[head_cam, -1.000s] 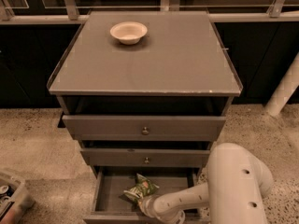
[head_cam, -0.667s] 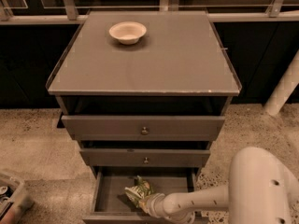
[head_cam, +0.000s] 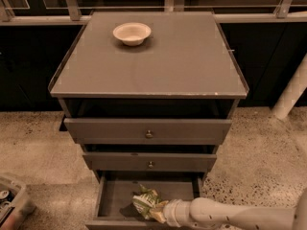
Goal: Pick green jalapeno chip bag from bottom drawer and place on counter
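Observation:
The green jalapeno chip bag (head_cam: pixel 145 201) hangs crumpled from my gripper, above the open bottom drawer's grey floor. My gripper (head_cam: pixel 158 213) reaches in from the lower right on a white arm and is at the bag's front right edge, holding it. The counter (head_cam: pixel 158 61) is the flat grey top of the cabinet, well above the gripper.
A white bowl (head_cam: pixel 132 33) sits at the back left of the counter. Two drawers with round knobs (head_cam: pixel 149 134) stick out slightly above the bottom drawer. A bin (head_cam: pixel 12 202) stands on the floor at the lower left. A white post (head_cam: pixel 292 90) is at the right.
The arm's large white elbow has swung right and down, almost out of view. The gripper has lifted the chip bag off the drawer floor.

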Motion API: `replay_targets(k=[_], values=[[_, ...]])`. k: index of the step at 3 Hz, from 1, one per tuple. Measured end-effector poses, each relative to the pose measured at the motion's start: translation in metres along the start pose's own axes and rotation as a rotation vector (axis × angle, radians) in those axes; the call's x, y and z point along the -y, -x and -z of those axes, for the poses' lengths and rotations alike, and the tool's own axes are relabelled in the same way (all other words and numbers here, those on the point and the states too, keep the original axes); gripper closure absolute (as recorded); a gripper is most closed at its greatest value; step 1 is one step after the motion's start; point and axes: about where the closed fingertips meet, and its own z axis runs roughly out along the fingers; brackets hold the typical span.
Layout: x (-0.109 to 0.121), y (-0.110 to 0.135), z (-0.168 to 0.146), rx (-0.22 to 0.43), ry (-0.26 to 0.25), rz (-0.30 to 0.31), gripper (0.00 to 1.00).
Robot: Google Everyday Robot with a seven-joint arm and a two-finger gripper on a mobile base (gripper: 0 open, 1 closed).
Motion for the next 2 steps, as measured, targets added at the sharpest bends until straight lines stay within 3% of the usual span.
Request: replay_targets(k=[1,2], values=[[-0.019,0.016,0.038,0.021,0.087,0.008,1.00],[-0.031,0.011,0.041,0.005,0.133,0.006,1.00]])
